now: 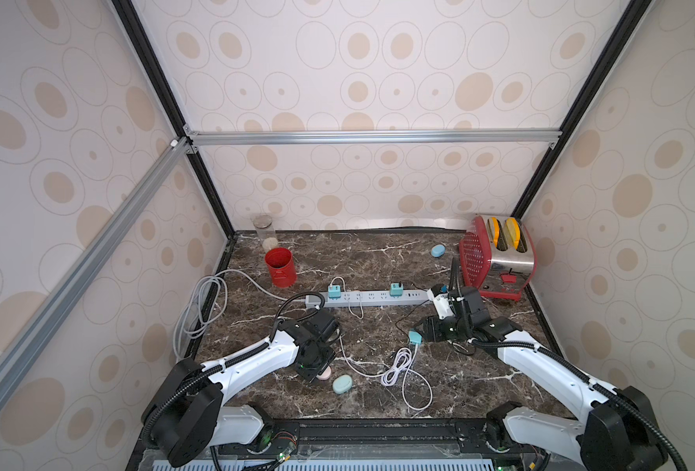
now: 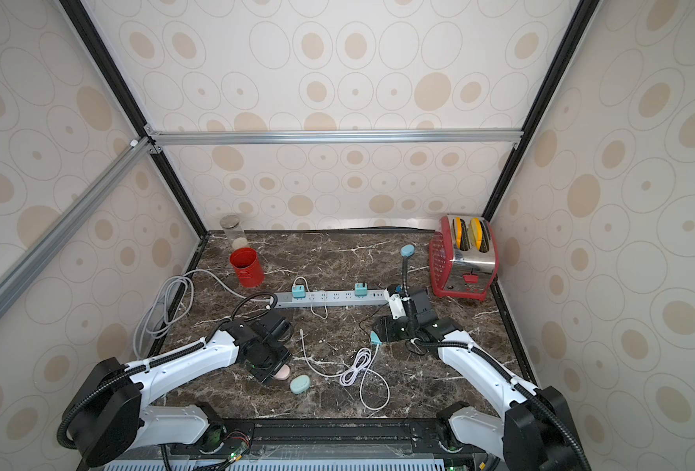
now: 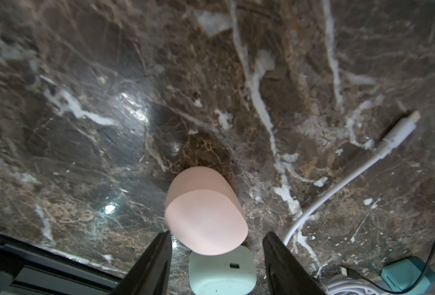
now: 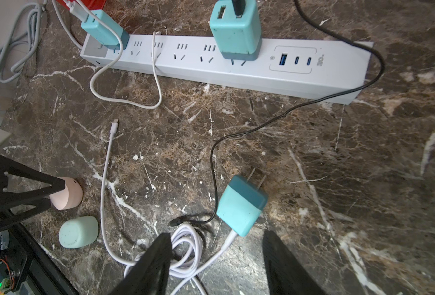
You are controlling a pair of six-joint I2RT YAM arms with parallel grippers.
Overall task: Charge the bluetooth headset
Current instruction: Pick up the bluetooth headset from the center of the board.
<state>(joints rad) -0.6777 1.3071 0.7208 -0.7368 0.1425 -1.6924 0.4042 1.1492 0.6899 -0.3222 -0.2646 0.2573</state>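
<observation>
A pink headset case [image 3: 203,212] rests on the dark marble table [image 1: 378,261] near the front left, also visible in a top view [image 1: 326,374]. My left gripper [image 3: 217,233] hovers over it, open. One jaw is close to the case's edge and the other stands well apart. A mint headset case [image 3: 221,273] lies just beside the pink one, its charging port showing. My right gripper [image 4: 217,233] is open above a loose teal charger plug [image 4: 242,204] and holds nothing. From that plug runs a white cable [image 4: 104,178], whose free connector [image 4: 114,125] lies on the marble.
A white power strip [image 1: 374,297] crosses mid-table with two teal chargers plugged in. A black cable [image 4: 313,102] loops from one. A blue case [image 1: 438,250] lies near the red toaster [image 1: 496,257] at back right. A red can [image 1: 280,267], a jar [image 1: 265,232] and a grey cord [image 1: 199,306] are on the left.
</observation>
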